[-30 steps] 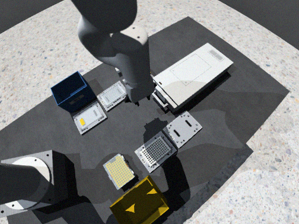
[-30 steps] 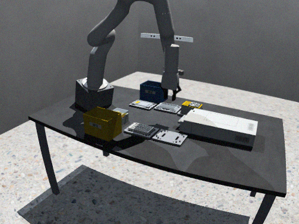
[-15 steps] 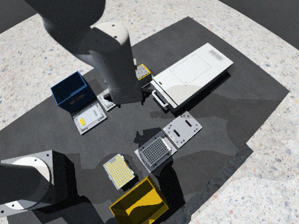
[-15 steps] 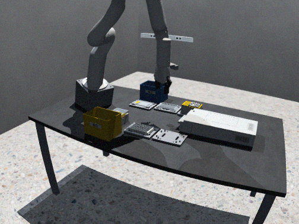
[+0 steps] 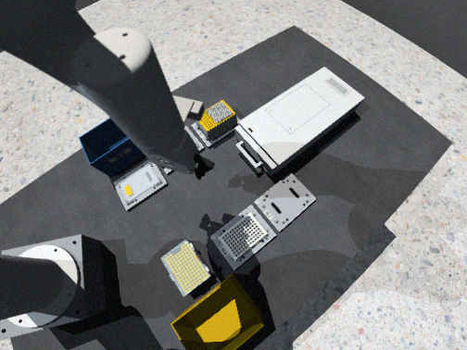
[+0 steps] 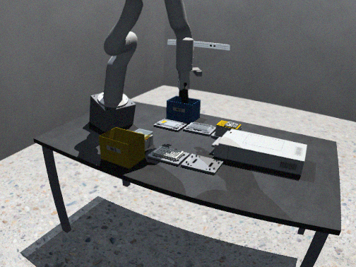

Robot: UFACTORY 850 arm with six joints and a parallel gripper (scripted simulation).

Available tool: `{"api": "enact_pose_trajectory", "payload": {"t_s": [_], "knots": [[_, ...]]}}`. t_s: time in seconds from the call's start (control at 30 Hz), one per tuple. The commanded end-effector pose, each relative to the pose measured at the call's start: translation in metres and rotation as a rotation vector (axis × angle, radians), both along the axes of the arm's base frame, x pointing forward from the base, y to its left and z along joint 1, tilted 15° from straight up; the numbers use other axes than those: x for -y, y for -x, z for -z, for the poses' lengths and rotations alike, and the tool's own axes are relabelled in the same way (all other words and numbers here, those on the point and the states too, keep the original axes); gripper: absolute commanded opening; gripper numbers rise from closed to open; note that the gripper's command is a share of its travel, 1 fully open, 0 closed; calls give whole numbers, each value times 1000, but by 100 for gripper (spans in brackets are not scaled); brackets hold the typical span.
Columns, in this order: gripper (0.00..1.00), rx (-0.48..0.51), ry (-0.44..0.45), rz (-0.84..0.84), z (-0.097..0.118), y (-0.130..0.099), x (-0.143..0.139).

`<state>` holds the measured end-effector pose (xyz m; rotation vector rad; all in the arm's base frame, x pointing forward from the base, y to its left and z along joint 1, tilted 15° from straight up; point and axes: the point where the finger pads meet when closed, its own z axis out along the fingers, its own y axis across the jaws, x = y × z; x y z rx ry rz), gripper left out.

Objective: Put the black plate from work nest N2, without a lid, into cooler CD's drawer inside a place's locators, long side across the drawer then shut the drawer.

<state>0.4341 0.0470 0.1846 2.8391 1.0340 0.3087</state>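
A dark plate with rows of pale wells (image 5: 243,235) (image 6: 169,154) lies without a lid in a grey nest (image 5: 220,246) near the bench front. Beside it is an empty grey nest (image 5: 284,201) (image 6: 202,163). The white cooler (image 5: 301,115) (image 6: 259,149) lies at the right, its drawer front and handle (image 5: 250,154) facing the nests. I cannot tell whether its lamp is lit. My gripper (image 5: 204,165) (image 6: 184,95) is open and empty. It hangs well above the back of the bench, and in the exterior view it lines up with the blue bin (image 5: 108,147) (image 6: 183,109).
A lidded white plate with a yellow label (image 5: 139,184) (image 6: 170,124) sits by the blue bin. A grey plate (image 6: 199,127) lies next to it, hidden by the arm in the top view. There is also a yellow tip box (image 5: 218,117) (image 6: 229,124), a pale plate (image 5: 185,268) and a yellow bin (image 5: 218,318) (image 6: 121,147).
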Motion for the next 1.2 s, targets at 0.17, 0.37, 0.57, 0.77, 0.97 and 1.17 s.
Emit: {"api": "enact_pose_trajectory", "payload": {"t_s": [0.17,0.37,0.57,0.77,0.97,1.17], "knots": [[100,36,-35,311,-16,36,2],[100,43,-75,473,-16,36,2],[100,50,-107,604,-16,36,2],[100,50,-107,604,-16,36,2],[100,50,-107,604,-16,36,2],[100,50,-107,604,-16,36,2]]}}
